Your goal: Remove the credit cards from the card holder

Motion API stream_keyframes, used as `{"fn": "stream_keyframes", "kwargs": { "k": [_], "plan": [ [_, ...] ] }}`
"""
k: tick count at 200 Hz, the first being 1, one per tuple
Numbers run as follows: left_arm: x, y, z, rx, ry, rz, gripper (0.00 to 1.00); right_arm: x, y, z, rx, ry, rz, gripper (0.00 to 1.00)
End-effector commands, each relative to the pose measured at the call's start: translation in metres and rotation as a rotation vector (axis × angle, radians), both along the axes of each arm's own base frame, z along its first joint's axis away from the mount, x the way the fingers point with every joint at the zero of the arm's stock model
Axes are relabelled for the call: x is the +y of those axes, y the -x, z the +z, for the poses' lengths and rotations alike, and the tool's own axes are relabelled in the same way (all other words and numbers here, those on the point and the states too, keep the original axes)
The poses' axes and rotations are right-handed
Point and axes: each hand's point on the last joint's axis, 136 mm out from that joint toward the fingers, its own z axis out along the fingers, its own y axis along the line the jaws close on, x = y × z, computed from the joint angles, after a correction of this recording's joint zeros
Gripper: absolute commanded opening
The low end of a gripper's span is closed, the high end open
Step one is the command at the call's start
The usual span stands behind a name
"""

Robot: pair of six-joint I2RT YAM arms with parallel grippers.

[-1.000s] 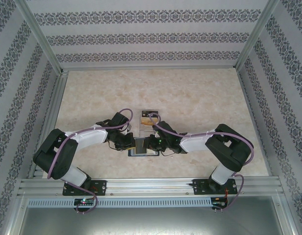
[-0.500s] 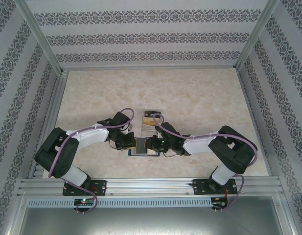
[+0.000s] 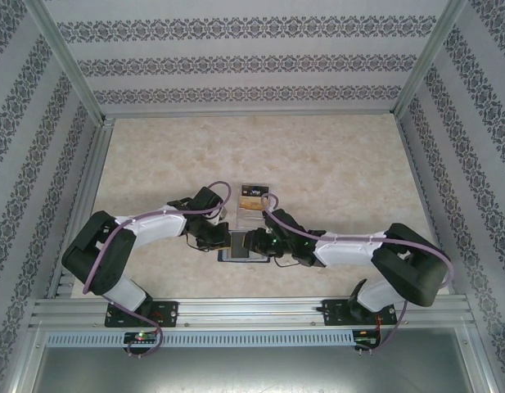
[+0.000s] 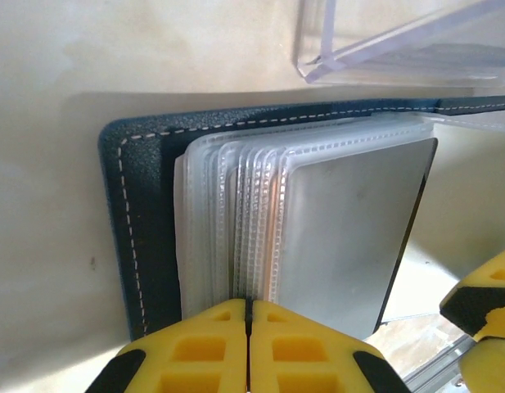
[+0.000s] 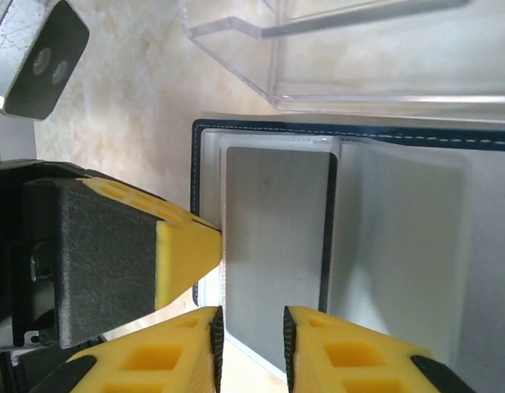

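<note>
The beige marbled surface (image 3: 334,164) carries all items. The left arm (image 3: 146,229) and right arm (image 3: 350,246) reach inward from either side and meet near its centre. A clear acrylic stand (image 3: 252,205) sits just behind the meeting point.

The card holder (image 4: 142,229) lies open and flat on the surface, between the two tools, with its far edge directly at the base of the stand. Its cover is dark navy with light stitching. A stack of clear plastic sleeves (image 4: 227,221) fans up from the inside. A credit card (image 5: 272,237), which appears grey with a dark edge, lies in the uppermost sleeve.

The left tool (image 4: 248,304) has its yellow fingers together at the near edge of the sleeve stack; whether a sleeve is pinched between them cannot be determined. The right tool (image 5: 250,315) has its fingers apart by a narrow gap, positioned over the near end of the card.
</note>
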Motion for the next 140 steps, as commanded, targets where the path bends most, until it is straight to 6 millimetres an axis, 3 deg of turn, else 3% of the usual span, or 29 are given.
{"fn": "stream_keyframes", "kwargs": {
  "k": [1, 35, 140],
  "plan": [
    [0.009, 0.015, -0.015, 0.045, -0.089, -0.054, 0.08, -0.014, 0.000, -0.008, -0.014, 0.022, -0.073, 0.29],
    [-0.002, 0.016, -0.016, 0.053, -0.076, -0.082, 0.08, -0.027, 0.005, -0.018, -0.009, 0.026, -0.109, 0.27],
    [-0.007, 0.021, -0.020, 0.070, -0.090, -0.096, 0.08, -0.023, 0.000, -0.030, 0.032, -0.024, -0.105, 0.22]
  ]
}}
